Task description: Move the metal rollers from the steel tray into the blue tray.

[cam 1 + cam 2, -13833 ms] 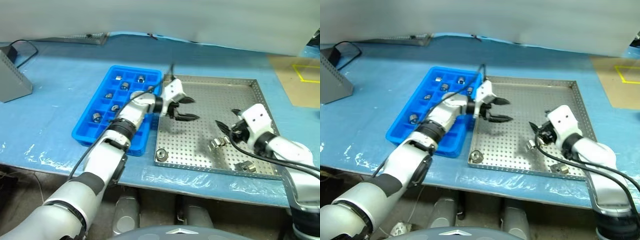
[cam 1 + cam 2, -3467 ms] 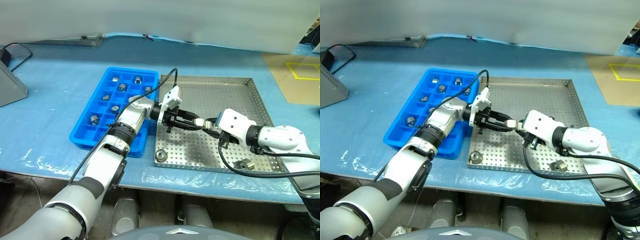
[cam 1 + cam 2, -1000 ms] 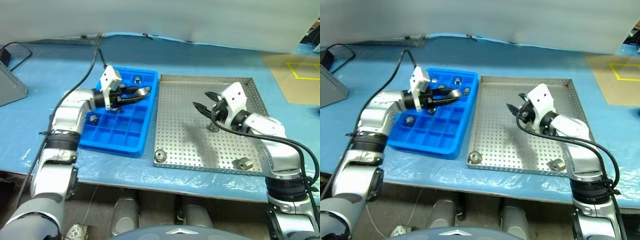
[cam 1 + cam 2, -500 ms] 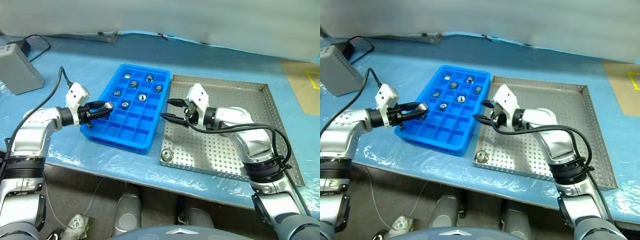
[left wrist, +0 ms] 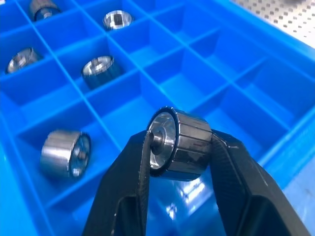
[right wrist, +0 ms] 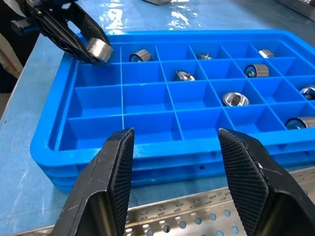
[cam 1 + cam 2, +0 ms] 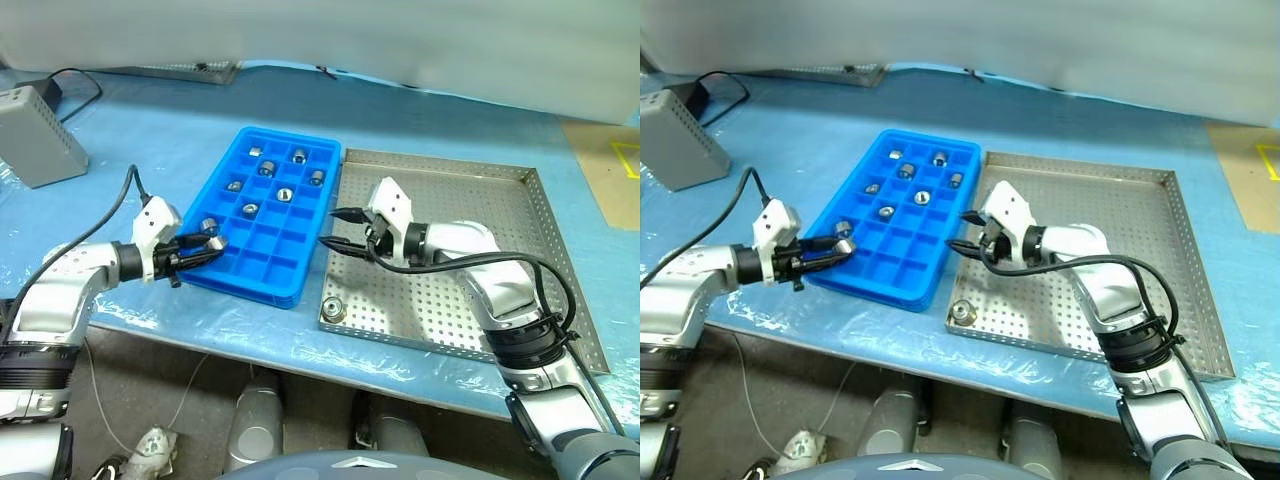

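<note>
A shiny metal roller is pinched between the two black fingers of the left gripper, which holds it just over the near left corner of the blue tray (eight more rollers sit in the tray's little boxes, past the gripper). The right gripper has its fingers spread with nothing between them, over the left edge of the steel tray, right beside the blue tray. One more roller lies in the steel tray's near left corner, below that gripper.
</note>
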`<control>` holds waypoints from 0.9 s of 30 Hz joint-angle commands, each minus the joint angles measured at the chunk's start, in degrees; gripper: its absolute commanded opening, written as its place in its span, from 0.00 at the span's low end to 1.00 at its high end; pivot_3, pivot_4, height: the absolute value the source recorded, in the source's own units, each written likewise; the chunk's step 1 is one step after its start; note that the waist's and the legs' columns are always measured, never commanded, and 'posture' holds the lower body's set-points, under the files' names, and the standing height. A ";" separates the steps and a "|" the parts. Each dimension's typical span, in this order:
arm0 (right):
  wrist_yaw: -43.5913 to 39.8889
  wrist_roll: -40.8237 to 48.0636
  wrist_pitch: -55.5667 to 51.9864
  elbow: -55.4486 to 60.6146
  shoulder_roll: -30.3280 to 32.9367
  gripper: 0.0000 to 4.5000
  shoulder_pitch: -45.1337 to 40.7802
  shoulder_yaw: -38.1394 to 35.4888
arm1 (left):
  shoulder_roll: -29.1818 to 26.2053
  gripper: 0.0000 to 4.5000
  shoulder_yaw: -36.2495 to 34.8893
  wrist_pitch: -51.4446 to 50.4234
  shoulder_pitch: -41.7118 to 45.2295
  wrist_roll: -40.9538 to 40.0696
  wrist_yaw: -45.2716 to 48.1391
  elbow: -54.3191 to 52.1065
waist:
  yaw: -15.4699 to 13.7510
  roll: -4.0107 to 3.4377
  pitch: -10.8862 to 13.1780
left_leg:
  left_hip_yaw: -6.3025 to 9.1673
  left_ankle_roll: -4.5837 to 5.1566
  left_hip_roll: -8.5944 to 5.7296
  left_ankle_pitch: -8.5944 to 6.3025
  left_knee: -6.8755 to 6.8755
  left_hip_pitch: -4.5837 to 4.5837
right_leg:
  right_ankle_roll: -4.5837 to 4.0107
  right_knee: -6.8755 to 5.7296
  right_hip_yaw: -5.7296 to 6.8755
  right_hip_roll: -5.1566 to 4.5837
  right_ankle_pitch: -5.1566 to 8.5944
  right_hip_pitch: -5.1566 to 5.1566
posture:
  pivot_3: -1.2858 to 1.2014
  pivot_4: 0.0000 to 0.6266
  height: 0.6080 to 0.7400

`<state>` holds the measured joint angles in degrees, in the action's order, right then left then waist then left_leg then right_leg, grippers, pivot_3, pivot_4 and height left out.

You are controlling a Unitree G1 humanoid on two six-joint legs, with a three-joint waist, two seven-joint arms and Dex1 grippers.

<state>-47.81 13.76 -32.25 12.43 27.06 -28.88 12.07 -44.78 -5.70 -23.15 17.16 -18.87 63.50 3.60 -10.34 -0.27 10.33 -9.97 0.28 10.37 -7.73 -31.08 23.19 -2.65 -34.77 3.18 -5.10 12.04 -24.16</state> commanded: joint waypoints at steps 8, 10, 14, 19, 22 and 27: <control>1.02 -1.52 2.39 1.72 -0.16 0.64 -0.41 0.38 | 1.32 0.48 5.85 -2.30 2.60 1.57 -0.91 -0.43 | 0.04 0.02 -0.02 | 0.00 -0.03 -0.01 0.02 -0.04 -0.03 | -0.01 -0.07 -0.01 -0.01 -0.01 0.03 | 0.63 0.24 1.00; 1.14 -1.57 2.25 2.12 0.06 0.64 -0.06 0.15 | 0.63 0.60 6.11 -1.79 2.78 2.59 -1.32 1.18 | 0.35 0.03 -0.02 | 0.00 -0.02 -0.01 0.02 -0.04 -0.03 | -0.01 -0.06 -0.02 -0.01 -0.01 0.02 | 0.63 0.24 1.00; 1.39 -1.64 2.03 2.70 0.75 0.64 0.85 -0.49 | -0.76 0.74 5.51 -1.12 3.85 2.76 -0.45 3.40 | 0.49 0.03 -0.03 | -0.01 -0.02 0.04 0.01 -0.01 -0.06 | -0.07 -0.05 -0.02 0.05 0.03 0.00 | 0.62 0.24 1.00; 2.04 -1.90 1.82 3.49 1.82 0.64 1.97 -1.04 | 0.73 0.74 4.30 0.42 10.11 1.11 -0.08 5.98 | 0.26 0.03 -0.03 | -0.01 -0.03 0.04 0.02 -0.03 -0.04 | -0.08 -0.07 -0.02 0.06 0.03 0.00 | 0.61 0.24 1.00; 2.15 -2.11 1.76 3.84 3.82 0.64 3.12 -2.63 | 3.12 0.74 4.11 0.56 15.05 -0.56 0.43 6.87 | -0.16 0.03 -0.03 | -0.01 -0.04 0.03 0.03 -0.14 -0.03 | -0.08 -0.13 -0.02 0.03 0.03 0.08 | 0.60 0.24 1.00; 2.48 -1.49 2.05 2.29 9.83 0.64 6.86 -10.38 | 8.35 0.74 6.72 -0.78 20.31 -2.66 2.19 5.88 | 0.01 0.06 -0.04 | -0.01 -0.02 -0.06 0.02 -0.29 -0.06 | -0.06 -0.15 -0.03 -0.07 0.01 0.23 | 0.58 0.24 1.00</control>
<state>-45.78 11.67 -31.00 14.15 35.27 -22.67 5.84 -37.36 0.43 -23.75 36.39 -20.04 64.79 10.82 -10.33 -0.22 10.29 -9.99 0.27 10.30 -7.71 -31.37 23.13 -2.70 -34.91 3.14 -5.17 12.05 -23.93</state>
